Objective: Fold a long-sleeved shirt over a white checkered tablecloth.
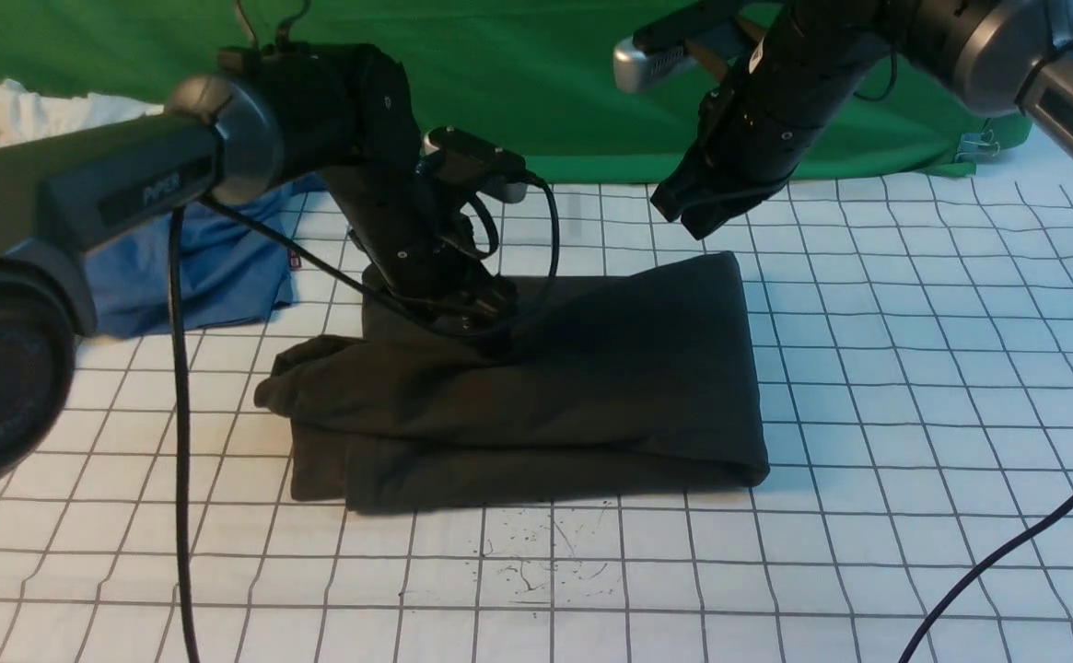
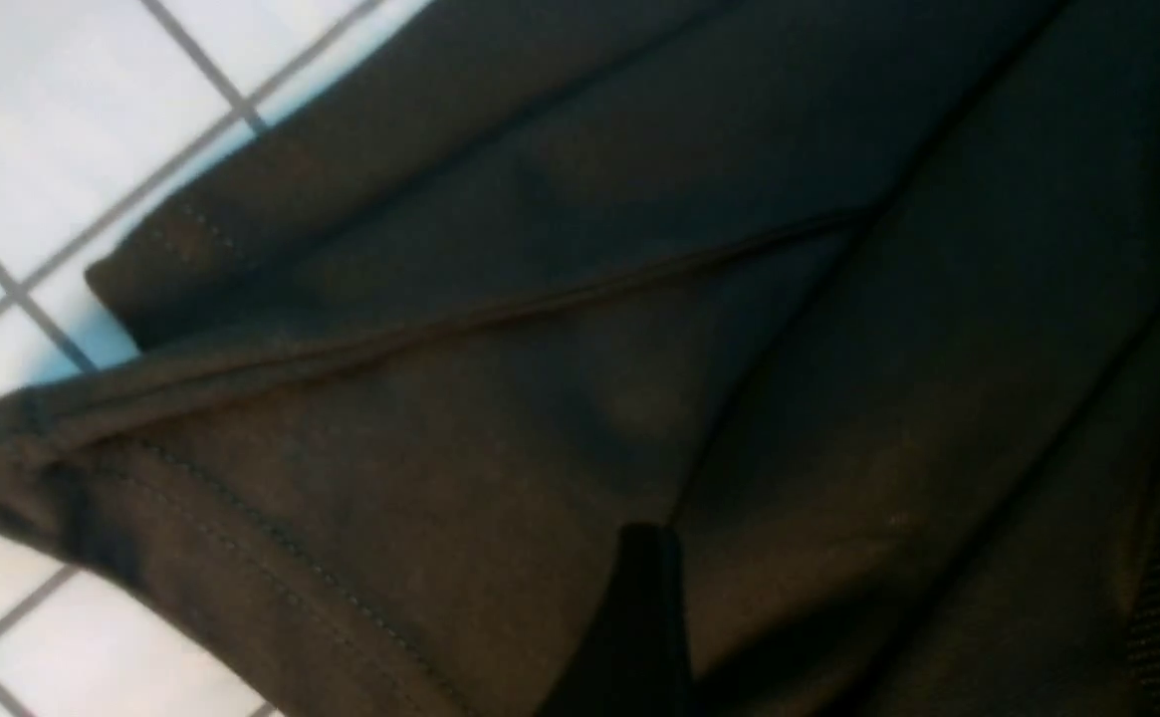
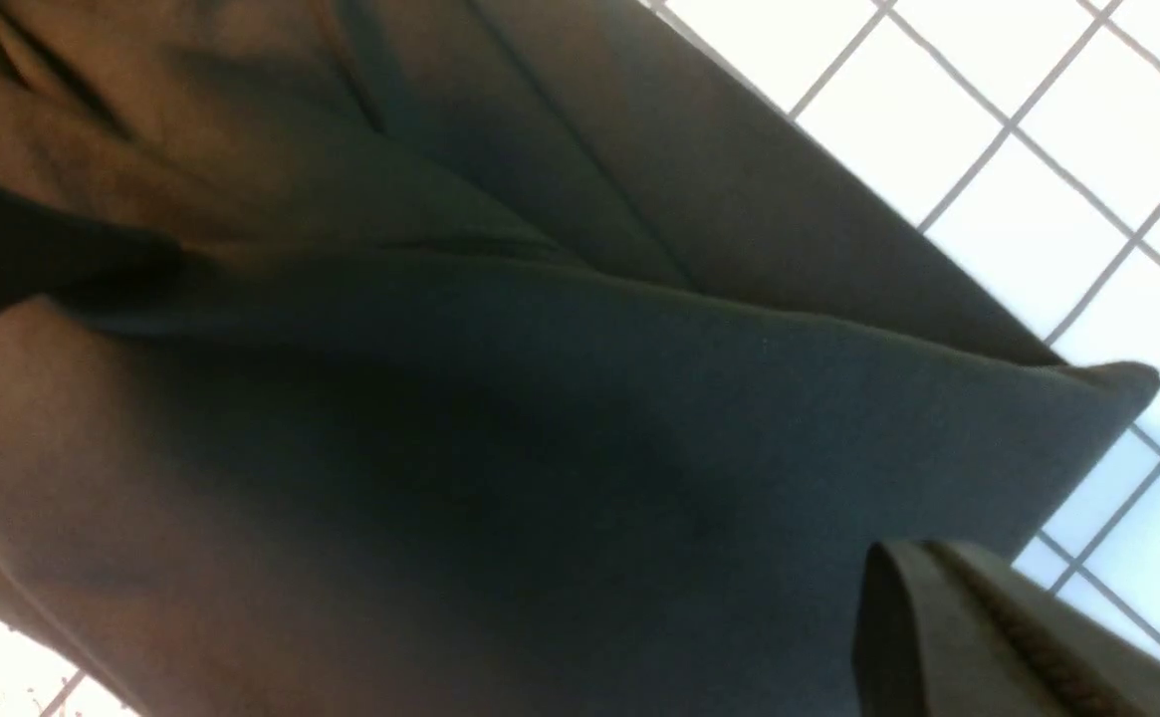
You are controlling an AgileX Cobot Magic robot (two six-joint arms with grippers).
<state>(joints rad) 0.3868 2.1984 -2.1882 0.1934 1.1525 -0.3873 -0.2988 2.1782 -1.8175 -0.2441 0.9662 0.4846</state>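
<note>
Shirt: we see the large black long-sleeved cotton shirt (image 1: 573, 387) folded into a thick rectangular bundle, lying flat near the middle of the table. Its left end is looser, with one layer bulging outward.
Tablecloth: the wide white checkered tablecloth (image 1: 914, 414), printed with a thin dark grid, lies spread under the shirt. We spot ink scribbles (image 1: 536, 562) just in front of the bundle.
Left gripper: we find the left gripper (image 1: 476, 322) low on the far left part of the shirt, touching the fabric. In the left wrist view its fingers (image 2: 639, 617) stand well apart above a stitched hem, and they clamp nothing.
Right gripper: the right gripper (image 1: 691, 219) hangs above the shirt's far right corner, clear of the cloth. Its jaws are pressed together and carry nothing.
Background: we see a crumpled blue shirt (image 1: 214, 267) at the left behind the left arm, white garments (image 1: 29, 115) beyond it, and a plain green backdrop cloth (image 1: 536, 83) along the far edge.
</note>
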